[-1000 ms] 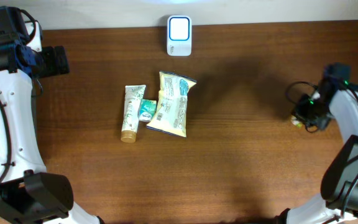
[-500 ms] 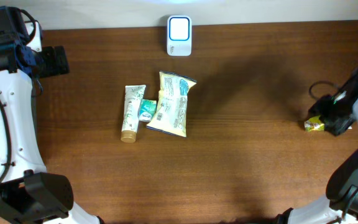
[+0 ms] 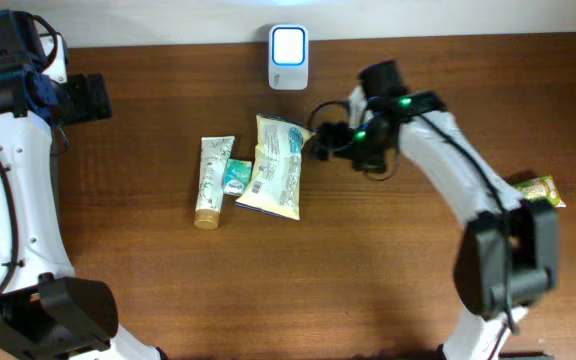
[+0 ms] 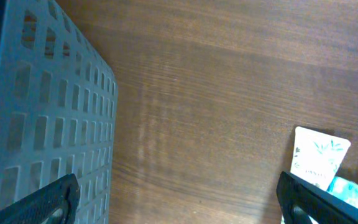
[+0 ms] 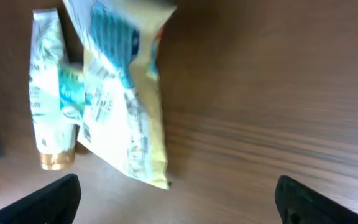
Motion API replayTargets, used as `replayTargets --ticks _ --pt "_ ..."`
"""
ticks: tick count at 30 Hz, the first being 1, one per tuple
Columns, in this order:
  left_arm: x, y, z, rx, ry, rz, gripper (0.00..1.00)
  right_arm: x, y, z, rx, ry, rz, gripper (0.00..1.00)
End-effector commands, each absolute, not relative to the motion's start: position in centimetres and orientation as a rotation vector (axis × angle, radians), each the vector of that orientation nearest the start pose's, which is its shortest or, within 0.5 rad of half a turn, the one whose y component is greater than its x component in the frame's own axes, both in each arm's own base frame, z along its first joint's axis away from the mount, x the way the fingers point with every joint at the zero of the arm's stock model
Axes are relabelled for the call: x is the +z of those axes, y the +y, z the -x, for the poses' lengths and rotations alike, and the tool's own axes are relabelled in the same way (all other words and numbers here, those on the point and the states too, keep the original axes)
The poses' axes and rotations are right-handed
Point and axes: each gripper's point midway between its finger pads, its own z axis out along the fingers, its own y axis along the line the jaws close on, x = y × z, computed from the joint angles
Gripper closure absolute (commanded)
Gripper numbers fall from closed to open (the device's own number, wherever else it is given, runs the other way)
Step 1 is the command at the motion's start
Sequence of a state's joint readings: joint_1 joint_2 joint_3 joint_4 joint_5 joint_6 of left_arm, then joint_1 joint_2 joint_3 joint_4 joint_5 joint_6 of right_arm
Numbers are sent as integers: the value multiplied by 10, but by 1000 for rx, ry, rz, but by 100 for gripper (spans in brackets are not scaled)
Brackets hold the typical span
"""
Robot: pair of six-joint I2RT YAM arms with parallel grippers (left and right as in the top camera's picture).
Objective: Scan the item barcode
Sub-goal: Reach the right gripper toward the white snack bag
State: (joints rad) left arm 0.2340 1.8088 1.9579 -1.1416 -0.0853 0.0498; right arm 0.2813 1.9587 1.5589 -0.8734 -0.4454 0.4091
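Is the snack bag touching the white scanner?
No, the snack bag lies apart from the scanner, with bare table between them.

Dark wood-grain table [image 3: 388, 260]; pale strip [image 3: 448, 18] behind far edge; grey perforated bin [image 4: 36, 124] at left.

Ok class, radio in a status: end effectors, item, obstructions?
Left end effector, right end effector open, empty. Right one beside snack bag. Scanner unobstructed.

I count four items on the table [image 3: 388, 260]: one cream tube [image 3: 211, 182], one little teal sachet [image 3: 235, 177], one yellow snack bag [image 3: 278, 167] and one small yellow-green packet [image 3: 537, 189]. Plus one white scanner [image 3: 288, 45] and one grey perforated crate [image 4: 36, 112].
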Motion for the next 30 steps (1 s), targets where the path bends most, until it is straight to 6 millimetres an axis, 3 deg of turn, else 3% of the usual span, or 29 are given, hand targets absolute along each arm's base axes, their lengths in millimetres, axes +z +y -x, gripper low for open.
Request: replayTargets --ticks 1,5,9,11,13,16,19,20,21,23,26,29,30 --pt "259 119 -435 220 2563 252 1 49 237 -387 999 3003 -32 1" --pt "259 119 -435 220 2563 252 1 16 258 -388 1093 3003 25 1" --pt "259 119 -435 220 2563 252 1 4 279 -389 1121 2970 93 1" --pt "259 119 -435 220 2563 252 1 -5 288 -388 1125 2975 84 5" --pt "259 119 -435 220 2563 252 1 -12 290 -390 1124 2986 30 20" --pt "259 119 -435 220 2563 252 1 -14 292 -393 1125 2974 20 49" --pt "259 119 -435 220 2563 252 1 -13 292 -395 1134 2965 24 68" --pt "259 119 -435 220 2563 252 1 -10 295 -393 1172 2960 31 83" --pt "259 119 -435 220 2563 252 1 -4 300 -392 1239 2935 69 96" --pt "259 119 -435 220 2563 252 1 21 313 -389 1471 2810 243 96" --pt "259 119 -435 220 2563 252 1 67 312 -390 1694 2632 375 96" --pt "259 119 -435 220 2563 252 1 122 294 -402 1657 2507 418 96" --pt "259 119 -435 220 2563 252 1 154 280 -406 1623 2444 424 96"
